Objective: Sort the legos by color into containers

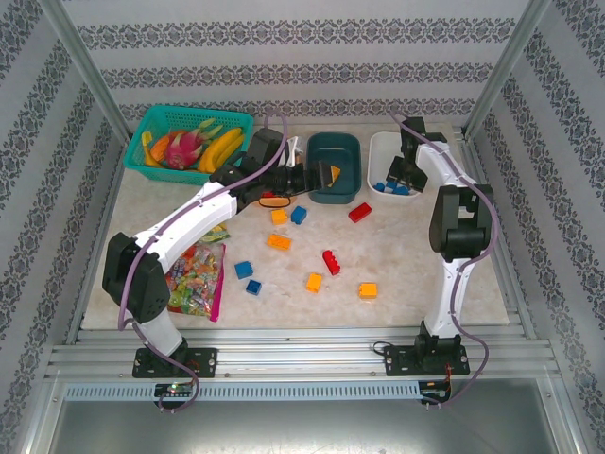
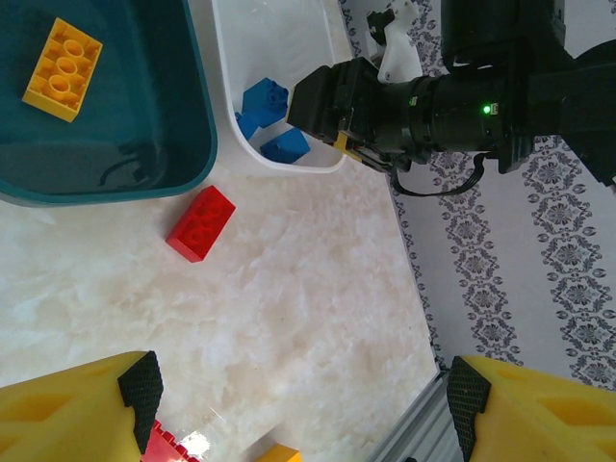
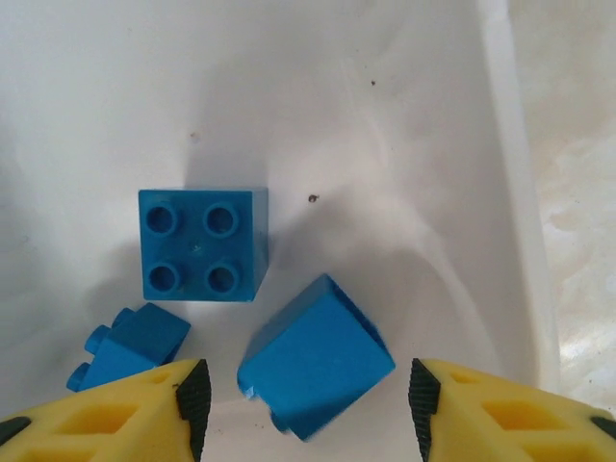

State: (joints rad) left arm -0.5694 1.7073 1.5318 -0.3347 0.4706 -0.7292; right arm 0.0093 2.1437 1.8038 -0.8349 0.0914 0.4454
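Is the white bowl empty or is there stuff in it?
Not empty. Three blue legos lie inside the white bowl, on its floor.

Orange container [image 1: 275, 200] mostly hidden beneath left arm [image 1: 189, 222].

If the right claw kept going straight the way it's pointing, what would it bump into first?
Most likely the tilted blue brick in the white bowl, directly ahead of the right gripper; depth is hard to judge.

Blue legos [image 3: 202, 243], white bowl [image 3: 385, 96] (grey damask-striped wallpaper [image 1: 302, 38]).
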